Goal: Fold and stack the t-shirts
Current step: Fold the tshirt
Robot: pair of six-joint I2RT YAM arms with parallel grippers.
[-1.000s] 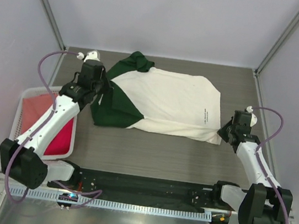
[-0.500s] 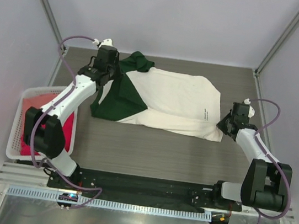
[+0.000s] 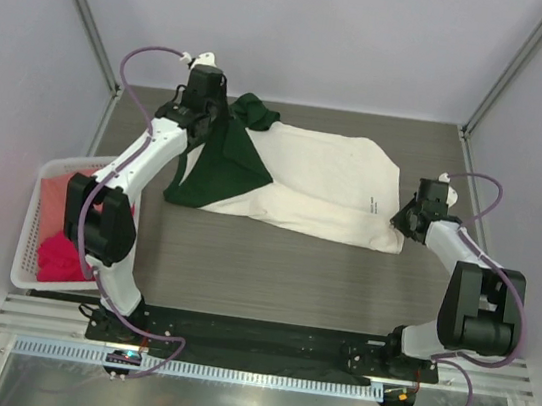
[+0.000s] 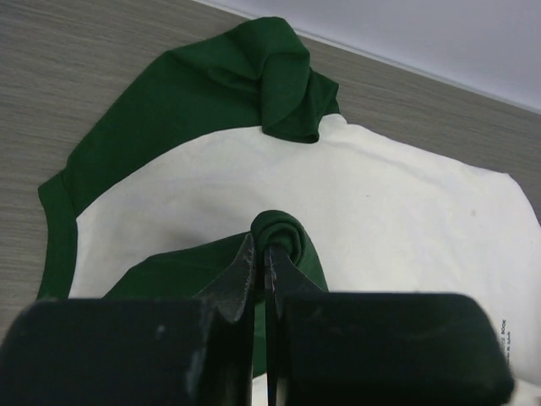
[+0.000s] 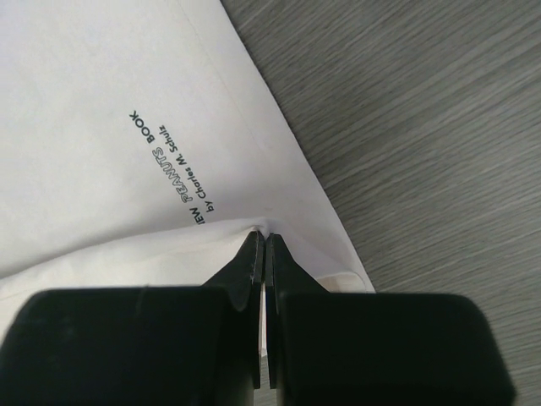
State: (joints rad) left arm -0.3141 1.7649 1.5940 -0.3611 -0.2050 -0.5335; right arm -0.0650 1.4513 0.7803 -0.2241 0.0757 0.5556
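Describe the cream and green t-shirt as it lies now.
The t-shirt is soft cream cloth with dark green sleeves and black lettering near its right edge. It lies spread on the grey wood-grain table. The left jaws are shut on a bunched green fold over the cream body; the right jaws pinch a cream corner.

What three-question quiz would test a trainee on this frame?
1. True or false: the left gripper is shut on green cloth of the shirt.
2. The basket sits on: A) the left arm's side, B) the right arm's side, C) the shirt.
3. Fill in: the right gripper pinches the shirt's ___-coloured part.
Key: 1 true; 2 A; 3 cream.
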